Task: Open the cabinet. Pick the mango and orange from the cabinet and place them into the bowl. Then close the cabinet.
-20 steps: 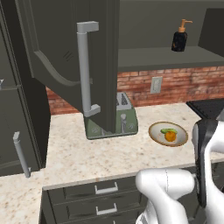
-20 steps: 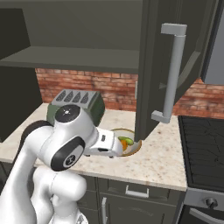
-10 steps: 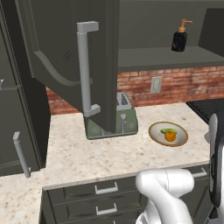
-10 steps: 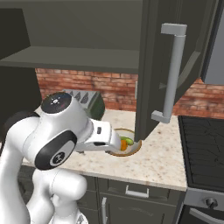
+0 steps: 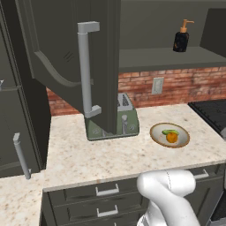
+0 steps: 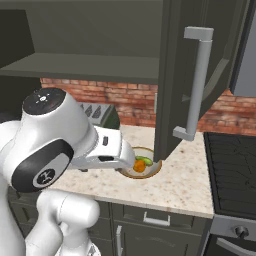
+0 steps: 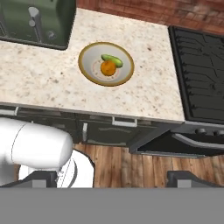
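A speckled stone bench (image 5: 101, 154) runs under a red brick wall, with a black stove (image 7: 199, 65) at its right end and drawers below. The bowl (image 7: 106, 64) sits on the bench between the green toaster (image 5: 112, 123) and the stove, and both the orange (image 7: 108, 68) and the mango (image 7: 112, 60) already lie in it, touching each other. The cabinet (image 5: 75, 57) is what remains: both its doors hang wide open into the room, each with a long silver handle (image 6: 195, 82). The hand (image 7: 111, 177) looks down on the bowl from well above, its two tips spread as wide as they go, with nothing between them. The likely trouble is in the closing. The right door hangs almost over the bowl, and the left door stands in front of the toaster, so an arm swinging up to either one could clip a door edge or handle, or shove a door hard enough to bounce it back open. A careless low sweep could also knock the bowl and spill the fruit. A soap bottle (image 5: 181, 36) stands on the open shelf at the right, clear of the doors' swing as far as I can judge.
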